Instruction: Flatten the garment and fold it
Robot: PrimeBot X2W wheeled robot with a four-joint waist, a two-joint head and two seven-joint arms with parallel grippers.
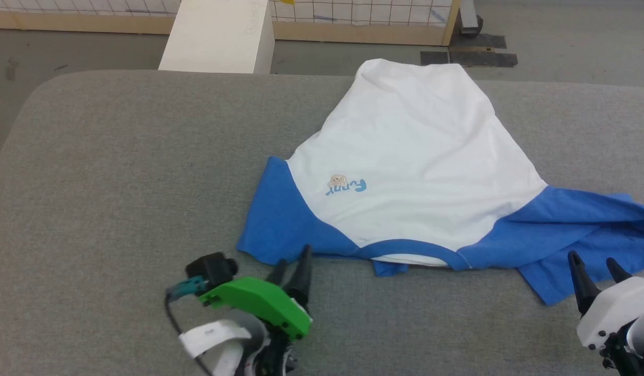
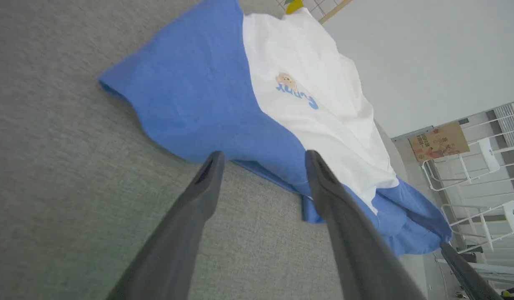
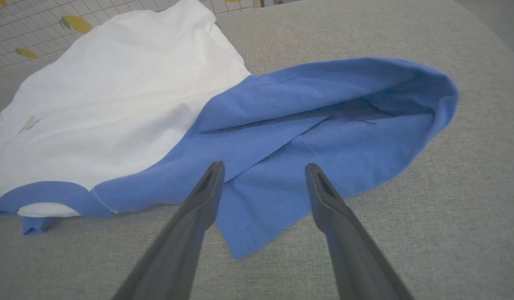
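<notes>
From the head view, the garment (image 1: 416,156) lay spread on the grey table (image 1: 118,183), ahead of both tools, its neckband (image 1: 405,248) on the near side and its white body running away from them. The left tool (image 1: 293,258), under a green housing (image 1: 259,305), stood open and empty. Its fingertips were just short of the flat blue sleeve (image 1: 280,219) ahead of it. The right tool (image 1: 592,259) was also open and gripped nothing. Its tips were at the near edge of the other sleeve (image 1: 577,219), which lay folded over on itself. The small blue lettering (image 1: 348,185) sat ahead of the left tool and slightly toward the right one. Far beyond the table stood a white block (image 1: 217,36) and a wood-framed grid panel (image 1: 353,15).

From the left wrist view, the left tool (image 2: 264,154) held its two fingers wide apart with nothing between them. It hung over bare table (image 2: 53,166), and the garment (image 2: 323,125) began just past the fingertips. The blue sleeve (image 2: 190,91) lay nearest, with the white chest beyond it.

From the right wrist view, the right tool (image 3: 264,165) had its fingers spread and clamped on nothing. The folded blue sleeve (image 3: 323,125) lay directly under and beyond the tips, though I could not tell whether they touched it. The garment's (image 3: 115,96) white body stretched away to that view's left, and its neckband (image 3: 53,193) lay near the lower left.
</notes>
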